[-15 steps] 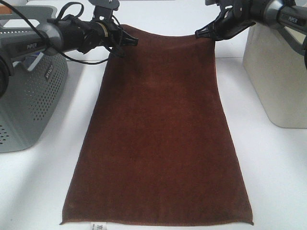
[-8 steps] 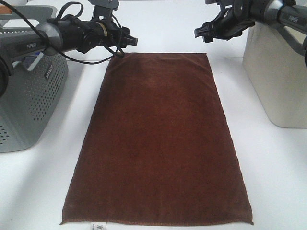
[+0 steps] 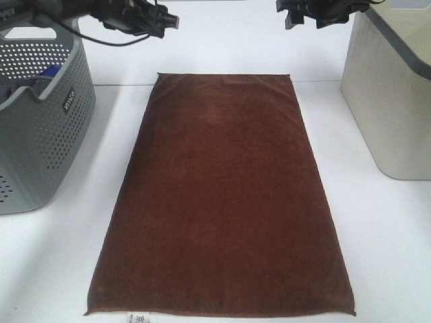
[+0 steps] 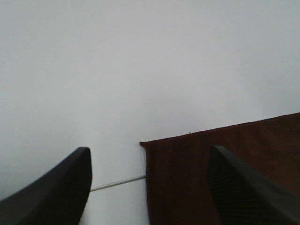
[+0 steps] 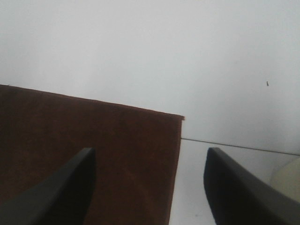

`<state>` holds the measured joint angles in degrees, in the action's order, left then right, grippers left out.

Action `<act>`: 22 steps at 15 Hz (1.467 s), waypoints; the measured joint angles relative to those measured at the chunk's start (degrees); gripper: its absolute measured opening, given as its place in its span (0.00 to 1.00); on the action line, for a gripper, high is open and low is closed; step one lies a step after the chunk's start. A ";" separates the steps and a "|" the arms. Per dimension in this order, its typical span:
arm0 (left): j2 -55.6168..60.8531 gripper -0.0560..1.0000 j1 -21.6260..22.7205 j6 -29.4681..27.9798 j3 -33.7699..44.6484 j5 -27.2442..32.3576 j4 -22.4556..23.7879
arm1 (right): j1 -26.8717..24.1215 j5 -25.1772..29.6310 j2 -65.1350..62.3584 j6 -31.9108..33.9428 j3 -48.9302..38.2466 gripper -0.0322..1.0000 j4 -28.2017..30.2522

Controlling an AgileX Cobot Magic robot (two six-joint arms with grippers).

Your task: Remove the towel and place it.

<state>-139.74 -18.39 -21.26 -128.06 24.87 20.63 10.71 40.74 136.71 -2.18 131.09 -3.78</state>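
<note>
The towel (image 3: 222,202), a large reddish-brown plush cloth, lies spread flat on the white table, its small white tag (image 3: 138,317) at the near edge. My left gripper (image 3: 165,21) hangs open above and behind the towel's far left corner (image 4: 147,145), holding nothing. My right gripper (image 3: 291,15) is open too, above the far right corner (image 5: 178,119). In the left wrist view the towel (image 4: 220,168) shows between the fingers (image 4: 61,187). The right wrist view also has the towel (image 5: 84,140) below its spread fingers (image 5: 239,192).
A grey perforated basket (image 3: 37,134) with a blue item (image 3: 47,73) inside stands at the left. A cream bin (image 3: 394,101) with a grey rim stands at the right. White table (image 3: 390,242) surrounds the towel.
Both grippers opened and let go of the towel's far edge, which dropped flat onto the table. Both arms then rose and drew back toward the far side.
</note>
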 joint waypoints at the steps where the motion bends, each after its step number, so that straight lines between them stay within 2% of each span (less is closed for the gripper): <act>1: 2.46 0.69 -0.23 0.29 0.00 3.84 -0.29 | 0.00 3.21 -2.06 0.00 0.06 0.64 -1.20; 4: 9.68 0.69 -1.09 3.21 0.00 17.99 -2.18 | 0.00 13.18 -7.91 0.00 0.06 0.64 -4.07; 9: 18.51 0.69 -1.26 6.99 0.00 42.17 -4.35 | 0.00 28.07 -14.21 0.00 0.11 0.64 -3.90; 10: 19.54 0.69 -1.26 7.05 0.00 44.00 -4.35 | 0.00 28.59 -14.38 0.17 0.11 0.64 -3.84; 13: 22.98 0.69 -1.26 7.73 1.03 44.46 -5.04 | 0.00 28.76 -17.48 1.03 -2.23 0.64 -4.13; 17: 34.72 0.68 -1.26 9.63 9.80 44.46 -5.16 | 0.00 28.99 -30.54 1.09 -15.58 0.64 -3.44; 18: 34.72 0.68 -1.26 9.63 9.80 44.46 -5.16 | 0.00 28.99 -30.54 1.09 -15.58 0.64 -3.44; 22: 52.48 0.68 -1.26 9.51 29.79 44.46 -5.16 | 0.00 28.99 -48.36 1.03 -37.59 0.64 -3.32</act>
<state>-87.26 -19.65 -11.75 -98.26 69.33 15.47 10.71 69.73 88.35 -1.15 93.51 -7.10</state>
